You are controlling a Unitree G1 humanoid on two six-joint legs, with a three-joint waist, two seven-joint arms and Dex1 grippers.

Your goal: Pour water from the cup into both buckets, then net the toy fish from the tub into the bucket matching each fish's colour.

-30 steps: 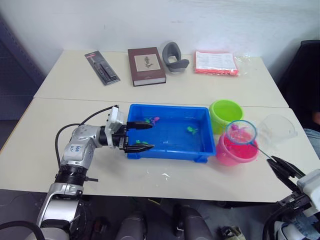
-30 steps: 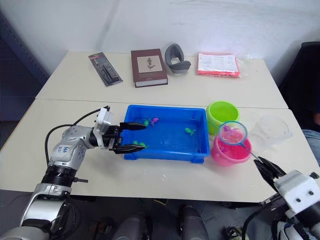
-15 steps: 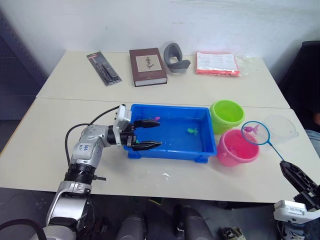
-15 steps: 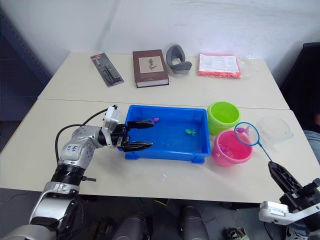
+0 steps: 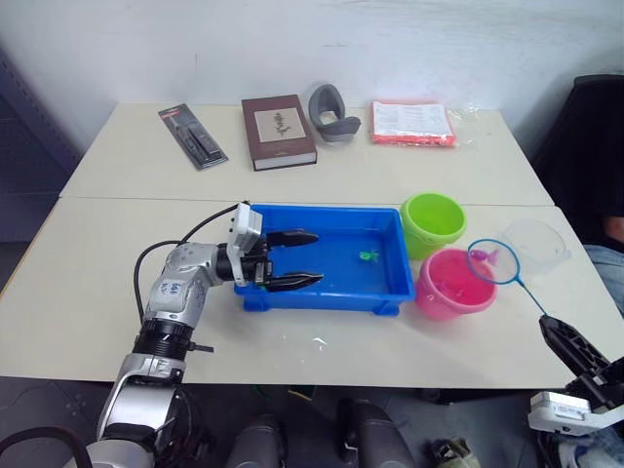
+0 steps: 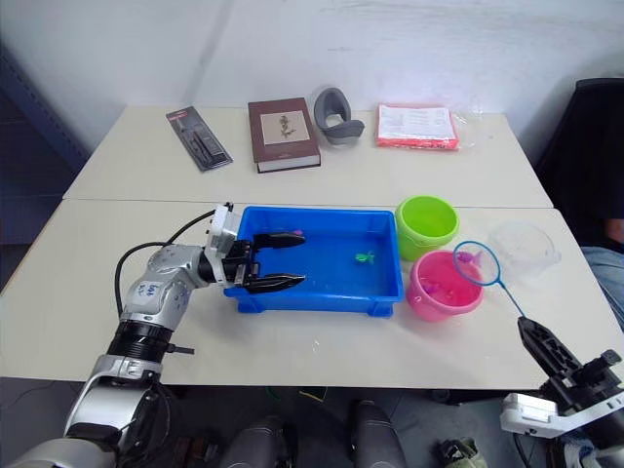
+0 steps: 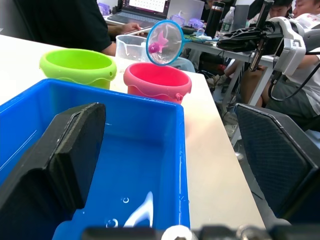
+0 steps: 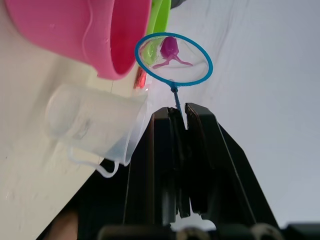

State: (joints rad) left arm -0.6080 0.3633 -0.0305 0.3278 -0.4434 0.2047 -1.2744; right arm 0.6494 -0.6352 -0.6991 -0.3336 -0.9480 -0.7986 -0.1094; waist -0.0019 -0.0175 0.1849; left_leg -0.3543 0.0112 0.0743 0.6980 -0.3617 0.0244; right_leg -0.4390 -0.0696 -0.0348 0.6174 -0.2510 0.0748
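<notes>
Reaching over the near-left end of the blue tub (image 5: 385, 292), the left gripper (image 5: 304, 258) has its 2 black fingers spread wide, 1 finger above the water and the other just outside the near rim, holding nothing. The tub sits on the front table (image 5: 88, 283), with a small green fish (image 5: 367, 256) floating toward its right end. In the left wrist view the water inside is rippled, and the tub's far wall lies ahead of the parted fingers.

Behind the tub, on the rear table, lie a dark blister pack (image 5: 193, 136), a brown book (image 5: 279, 131), a grey curved holder (image 5: 331, 112) and a red-edged packet of paper (image 5: 411, 123).

To the right of the tub stand the 2 buckets: the lime green bucket (image 5: 434, 222) further back, the pink bucket (image 5: 450, 286) nearer the front edge and touching or almost touching it. Small pink shapes show inside the pink bucket.

The net (image 5: 495, 261) hangs tilted over the right rim of the pink bucket, a pink fish (image 5: 482, 255) sitting in its mesh. Its thin handle runs down to the right gripper (image 8: 180, 117), whose 2 fingers are pinched tight on the stick. The clear cup (image 5: 542, 244) stands just right of the net, beyond the pink bucket, near the table's right edge.
</notes>
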